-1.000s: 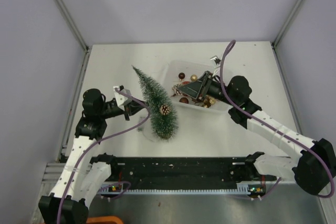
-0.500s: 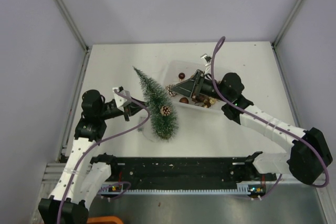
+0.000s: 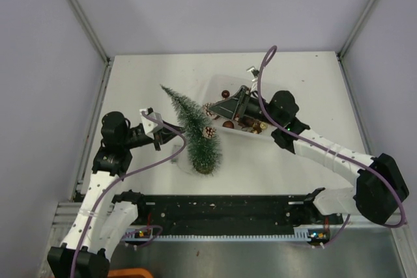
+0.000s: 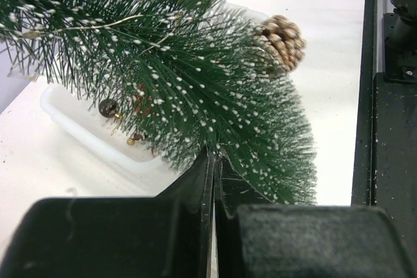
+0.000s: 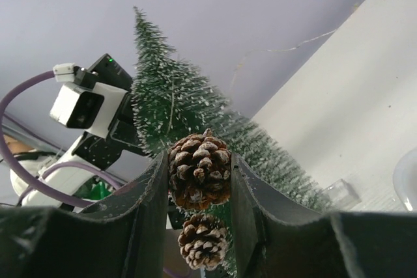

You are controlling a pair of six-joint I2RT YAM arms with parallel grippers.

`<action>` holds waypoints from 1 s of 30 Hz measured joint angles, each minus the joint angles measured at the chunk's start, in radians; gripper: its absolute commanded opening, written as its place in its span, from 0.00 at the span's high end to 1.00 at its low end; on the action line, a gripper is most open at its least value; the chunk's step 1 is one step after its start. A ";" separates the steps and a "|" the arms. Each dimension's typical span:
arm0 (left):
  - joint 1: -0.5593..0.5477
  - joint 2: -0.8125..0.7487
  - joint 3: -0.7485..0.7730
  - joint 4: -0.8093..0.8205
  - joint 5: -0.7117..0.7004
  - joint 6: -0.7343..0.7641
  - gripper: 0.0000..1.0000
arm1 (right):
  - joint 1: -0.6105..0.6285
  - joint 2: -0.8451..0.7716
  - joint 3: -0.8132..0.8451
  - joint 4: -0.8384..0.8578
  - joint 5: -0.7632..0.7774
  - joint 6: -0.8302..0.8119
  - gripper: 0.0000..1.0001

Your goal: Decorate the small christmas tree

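Brown frosted pinecone (image 5: 199, 172), pinched by the right gripper (image 5: 199, 157), hangs beside the tilted dark green bottle-brush tree (image 3: 195, 128) just left of the white plastic tray (image 4: 75, 120). A push could tear its bristles from the left gripper (image 4: 214, 155), which is closed on them, and topple it.

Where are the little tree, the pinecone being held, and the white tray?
small christmas tree (image 3: 195, 141), top view, its bristly middle.
held pinecone (image 5: 200, 170), right wrist view, its scales.
white tray (image 4: 85, 131), left wrist view, its side wall.

You have nothing to read here: no lettering, label, brand mark, number or sign is legible in the overhead view or in either wrist view.
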 measured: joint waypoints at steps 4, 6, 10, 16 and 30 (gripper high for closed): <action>0.000 -0.002 0.000 0.000 0.000 0.000 1.00 | 0.003 0.000 -0.040 0.006 0.037 -0.014 0.89; 0.000 -0.008 0.000 0.000 0.001 0.000 1.00 | 0.003 -0.003 -0.071 0.006 0.054 -0.020 0.89; -0.003 -0.013 -0.001 0.000 0.005 0.000 1.00 | 0.003 -0.017 -0.125 0.002 0.074 -0.020 0.89; -0.004 -0.013 -0.001 0.000 0.008 0.000 1.00 | 0.003 -0.086 -0.169 -0.009 0.090 -0.019 0.89; -0.005 -0.019 -0.001 0.000 0.013 0.005 1.00 | 0.003 -0.049 -0.092 0.035 0.081 0.000 0.88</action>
